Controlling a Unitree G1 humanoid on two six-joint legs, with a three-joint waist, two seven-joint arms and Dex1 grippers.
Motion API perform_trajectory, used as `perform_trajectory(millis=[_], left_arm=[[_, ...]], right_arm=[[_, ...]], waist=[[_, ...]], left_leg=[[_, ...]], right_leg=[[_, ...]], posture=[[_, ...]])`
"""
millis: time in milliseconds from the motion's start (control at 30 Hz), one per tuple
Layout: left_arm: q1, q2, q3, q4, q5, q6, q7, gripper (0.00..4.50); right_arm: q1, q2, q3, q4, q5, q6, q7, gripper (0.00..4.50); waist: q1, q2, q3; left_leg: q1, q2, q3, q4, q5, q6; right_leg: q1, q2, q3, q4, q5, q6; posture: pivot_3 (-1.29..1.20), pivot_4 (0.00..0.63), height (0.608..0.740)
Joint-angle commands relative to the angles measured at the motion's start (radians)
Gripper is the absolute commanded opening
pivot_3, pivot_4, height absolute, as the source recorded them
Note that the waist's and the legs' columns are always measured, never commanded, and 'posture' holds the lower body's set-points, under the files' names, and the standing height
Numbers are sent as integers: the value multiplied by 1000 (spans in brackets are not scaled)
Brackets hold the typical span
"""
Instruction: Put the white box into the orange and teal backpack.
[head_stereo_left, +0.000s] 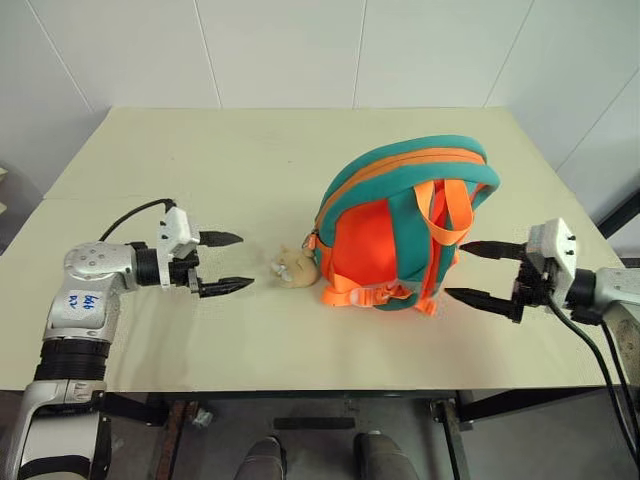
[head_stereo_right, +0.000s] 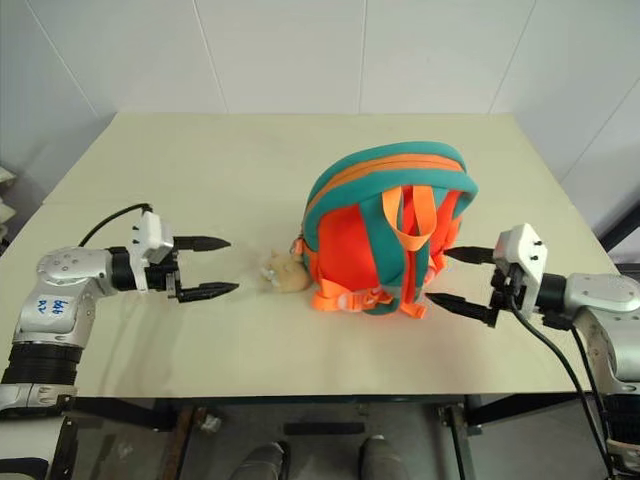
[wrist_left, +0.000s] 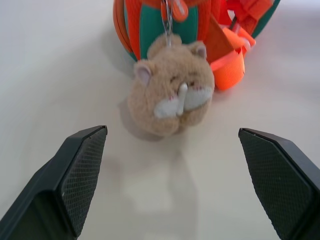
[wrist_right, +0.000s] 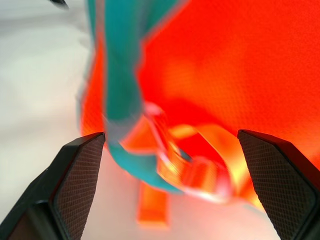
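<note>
The jaws of both grippers stand wide apart with nothing between them. The left gripper (head_stereo_left: 225, 263), a pair of pointed black fingers on a silver and white wrist, hangs in the left middle of the head view, just above the pale cream tabletop (head_stereo_left: 200, 160), pointing toward the centre of the frame. The right gripper (head_stereo_left: 482, 272), built the same way, sits at the right middle, pointing back toward the centre, its fingertips just beside the near right side of the bag but not touching it as far as can be seen.

Between them, a little right of centre, stands the small rounded backpack of bright orange fabric with teal trim and straps (head_stereo_left: 385, 250), upright on the tabletop, its strap side turned toward the camera and its curved teal and orange top edge tipped away. Orange webbing straps and buckles hang down its front to the tabletop.

A tan plush animal charm (wrist_left: 170, 92) lies on the tabletop just left of the backpack's lower corner, joined to it by a short metal chain. In the left wrist view it lies between and beyond the two open fingers, clear of both.

The flat white box itself cannot be seen.
</note>
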Motion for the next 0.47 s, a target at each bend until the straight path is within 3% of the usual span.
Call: perform_trajectory(millis=[33, 467], left_arm=[[33, 12, 60, -91, -67, 21, 23, 4500], [123, 61, 79, -191, -102, 37, 18, 4500]], right_arm=[[-5, -29, -69, 55, -27, -84, -13, 4483], [-21, -18, -69, 103, -33, -101, -29, 4483]], waist=[[-1, 0, 0], [1, 0, 0]], left_leg=[[0, 0, 0, -1, 0, 0], [2, 0, 0, -1, 0, 0]], right_leg=[[0, 0, 0, 0, 0, 0], [2, 0, 0, -1, 0, 0]], posture=[[0, 150, 740], [0, 150, 740]])
